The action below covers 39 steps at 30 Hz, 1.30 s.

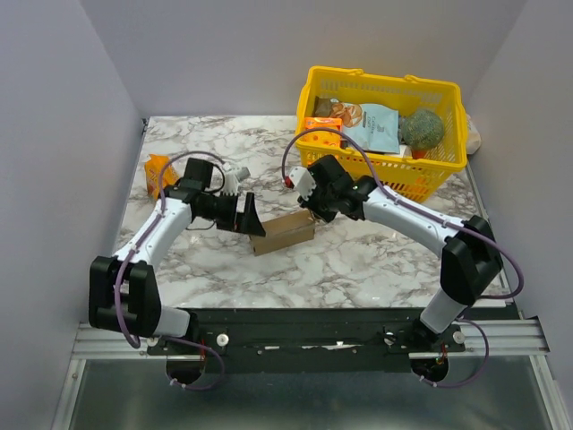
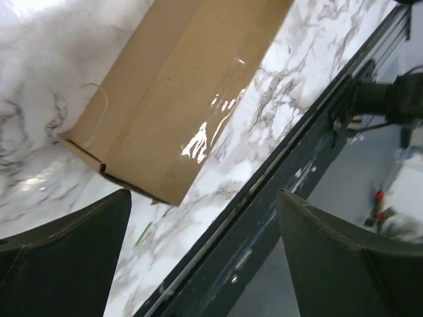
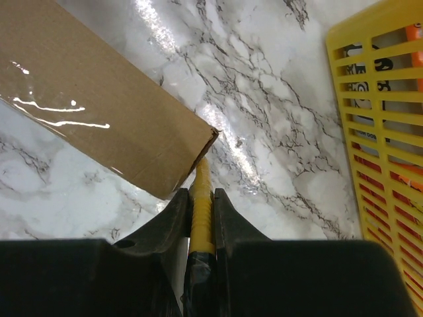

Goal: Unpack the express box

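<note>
The express box [image 1: 284, 231], a small brown cardboard carton with shiny tape along it, lies closed on the marble table between my two grippers. My left gripper [image 1: 251, 217] is open and empty at the box's left end; in the left wrist view the box [image 2: 178, 92] lies just ahead of the spread fingers of that gripper [image 2: 203, 195]. My right gripper [image 1: 309, 208] is at the box's right end. In the right wrist view it [image 3: 200, 193] is shut on a thin yellow ribbed tool [image 3: 201, 211] whose tip touches the corner of the box [image 3: 92, 105].
A yellow mesh basket [image 1: 448, 98] stands at the back right, holding snack packets [image 1: 374, 125] and a green broccoli-like item [image 1: 421, 128]; its wall [image 3: 390, 132] is close to my right gripper. A small orange packet [image 1: 158, 170] lies at the far left. A black rail [image 2: 264, 198] runs along the near table edge.
</note>
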Each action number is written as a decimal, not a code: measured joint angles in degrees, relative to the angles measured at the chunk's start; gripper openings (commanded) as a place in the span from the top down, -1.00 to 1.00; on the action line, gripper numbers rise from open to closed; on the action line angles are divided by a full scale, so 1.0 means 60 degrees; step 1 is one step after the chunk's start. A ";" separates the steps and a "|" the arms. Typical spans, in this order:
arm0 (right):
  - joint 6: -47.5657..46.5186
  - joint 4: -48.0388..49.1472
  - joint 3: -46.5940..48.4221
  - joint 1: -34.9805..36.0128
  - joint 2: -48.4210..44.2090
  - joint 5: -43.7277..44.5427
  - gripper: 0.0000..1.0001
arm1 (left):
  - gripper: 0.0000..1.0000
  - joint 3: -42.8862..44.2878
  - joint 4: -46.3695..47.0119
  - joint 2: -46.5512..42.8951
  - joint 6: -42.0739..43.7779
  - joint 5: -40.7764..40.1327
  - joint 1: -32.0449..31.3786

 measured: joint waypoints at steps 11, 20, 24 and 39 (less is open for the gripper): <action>0.0539 -0.0055 -0.0011 -0.0142 -0.1632 0.1177 0.99 | -0.97 0.5632 -0.2674 0.2142 0.3242 -0.0266 0.0127; 0.2098 0.0131 0.0423 -0.0200 -0.2805 0.1202 0.99 | -0.97 0.5814 -0.2204 0.4426 0.3614 0.0674 -0.1115; 0.2601 0.0171 0.0408 -0.0200 -0.2787 0.1166 0.99 | -0.97 0.5512 -0.1632 0.4659 0.3410 0.0725 -0.1548; 0.4189 0.0612 -0.0280 0.0317 -0.2510 0.1570 0.99 | -0.97 0.3876 0.0397 0.5289 0.1140 0.1093 -0.1683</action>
